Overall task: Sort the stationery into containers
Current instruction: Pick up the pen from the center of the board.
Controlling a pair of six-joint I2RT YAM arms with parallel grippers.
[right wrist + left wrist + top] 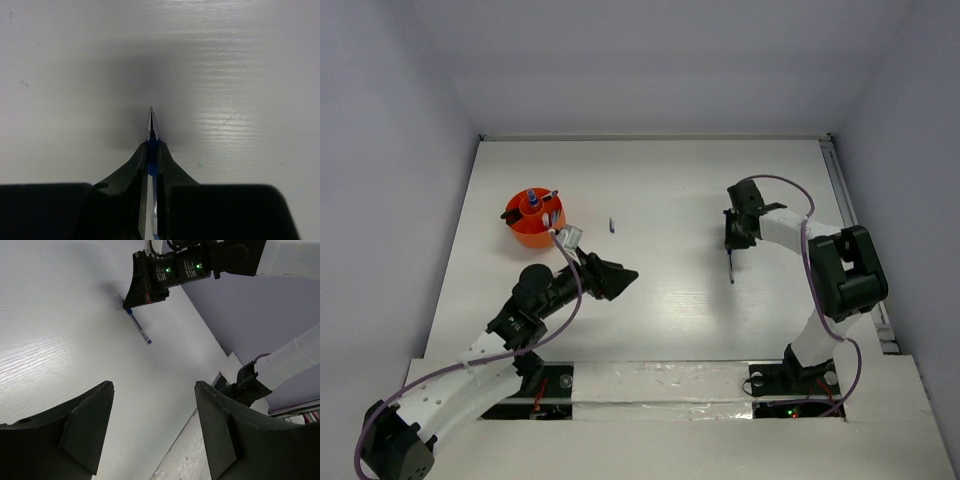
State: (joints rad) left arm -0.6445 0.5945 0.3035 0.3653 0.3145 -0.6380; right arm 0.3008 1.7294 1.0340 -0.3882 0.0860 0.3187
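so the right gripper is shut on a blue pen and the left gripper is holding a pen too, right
Not the left one: the left gripper holds nothing; the left wrist view shows its jaws apart with nothing between them. The right gripper is shut on a blue pen.

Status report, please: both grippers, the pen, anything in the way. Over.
Right gripper shut on blue pen. Left gripper open, empty. Orange cup at far left, stationery already inside. One small loose item lies between pen and cup.
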